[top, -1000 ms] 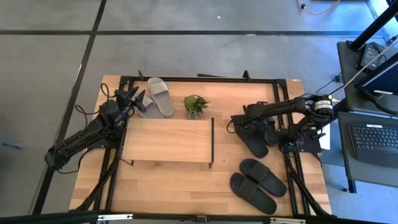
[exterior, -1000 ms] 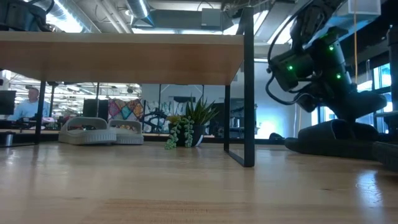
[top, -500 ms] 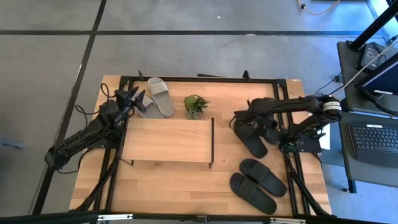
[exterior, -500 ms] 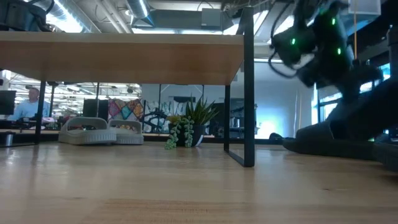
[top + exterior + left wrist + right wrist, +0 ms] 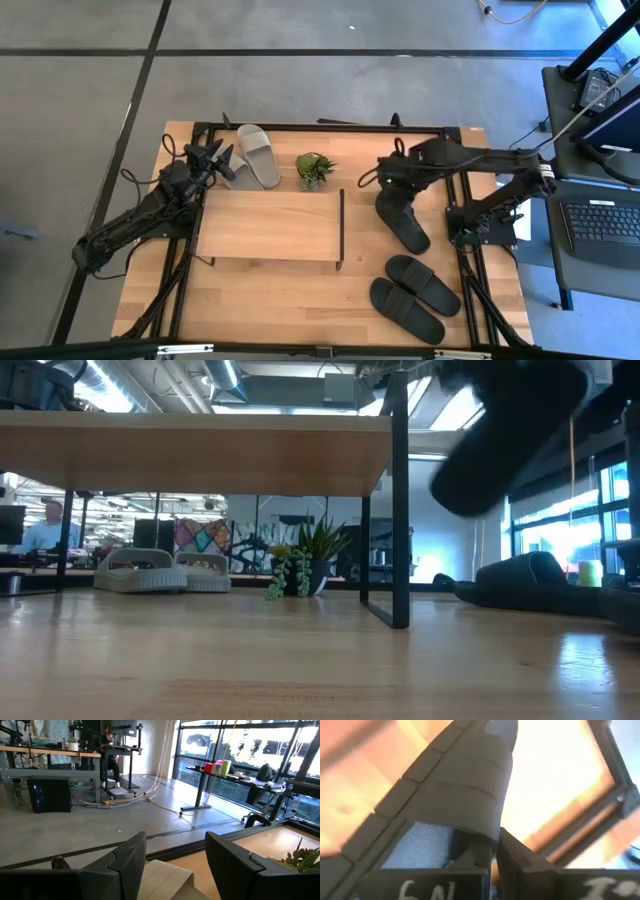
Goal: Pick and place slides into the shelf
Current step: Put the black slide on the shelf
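My right gripper (image 5: 393, 182) is shut on a black slide (image 5: 403, 220), which hangs over the table's right half, to the right of the shelf (image 5: 270, 225). In the low view this slide is a dark blur (image 5: 505, 445) high above a second black slide (image 5: 530, 582) that lies flat on the table. My left gripper (image 5: 215, 160) waits open and level at the far left, over two light slides (image 5: 258, 155) lying side by side; one of them (image 5: 165, 880) shows below its fingers. My right gripper pinches the black slide's broad ribbed strap at its edge (image 5: 480, 832) between the two fingers (image 5: 517, 862). The fingers come from above, pointing steeply down. The slide hangs tilted below them, lifted clear of the table.
A small green potted plant (image 5: 313, 170) stands at the shelf's far right corner. Two more black slides (image 5: 415, 295) lie side by side at the near right. Black rails (image 5: 320, 127) frame the tabletop. Bare wood lies in front of the shelf.
My right gripper has risen steeply with the black slide and rolled, drifting a little toward the far edge. The slide, which lay on the table beside its mate, now hangs clear; the mate stayed in place.
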You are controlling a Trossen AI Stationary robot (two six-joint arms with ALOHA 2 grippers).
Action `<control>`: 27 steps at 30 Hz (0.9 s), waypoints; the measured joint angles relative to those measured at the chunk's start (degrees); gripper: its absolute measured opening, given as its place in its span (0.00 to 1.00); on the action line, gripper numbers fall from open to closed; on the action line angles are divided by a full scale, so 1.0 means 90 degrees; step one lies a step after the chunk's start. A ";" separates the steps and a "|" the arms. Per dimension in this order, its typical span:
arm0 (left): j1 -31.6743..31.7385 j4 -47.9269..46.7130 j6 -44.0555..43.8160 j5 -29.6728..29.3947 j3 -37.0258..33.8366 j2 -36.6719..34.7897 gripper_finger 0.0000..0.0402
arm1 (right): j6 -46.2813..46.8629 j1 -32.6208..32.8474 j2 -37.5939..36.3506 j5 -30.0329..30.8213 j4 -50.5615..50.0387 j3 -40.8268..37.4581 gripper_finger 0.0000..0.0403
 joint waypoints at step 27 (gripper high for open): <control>0.0000 0.0000 -0.0001 0.0000 0.0000 -0.0001 0.48 | -0.0157 0.1846 0.3372 0.1288 0.0000 0.5248 0.03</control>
